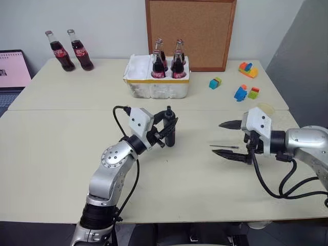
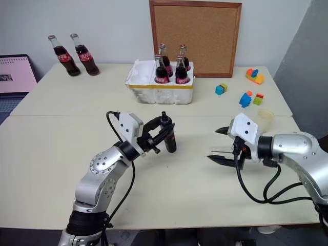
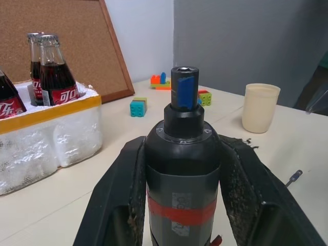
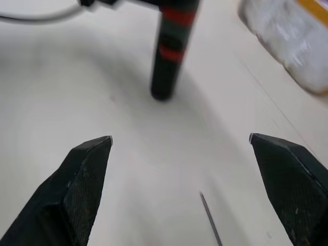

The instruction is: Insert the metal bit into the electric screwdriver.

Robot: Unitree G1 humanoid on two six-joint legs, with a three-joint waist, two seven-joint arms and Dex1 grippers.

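Left hand (image 1: 165, 129) clamps the electric screwdriver (image 1: 170, 128) upright; right hand (image 1: 226, 139), fingers spread, hovers over the metal bit (image 1: 224, 146) on the tabletop (image 1: 61, 154), which could roll away if nudged.

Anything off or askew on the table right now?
Nothing spilled or damaged. The bit lies loose on the table, below the open fingers of the right hand, not yet gripped. The left hand holds the screwdriver upright. The bottles stand upright, four in their tray and two outside it.
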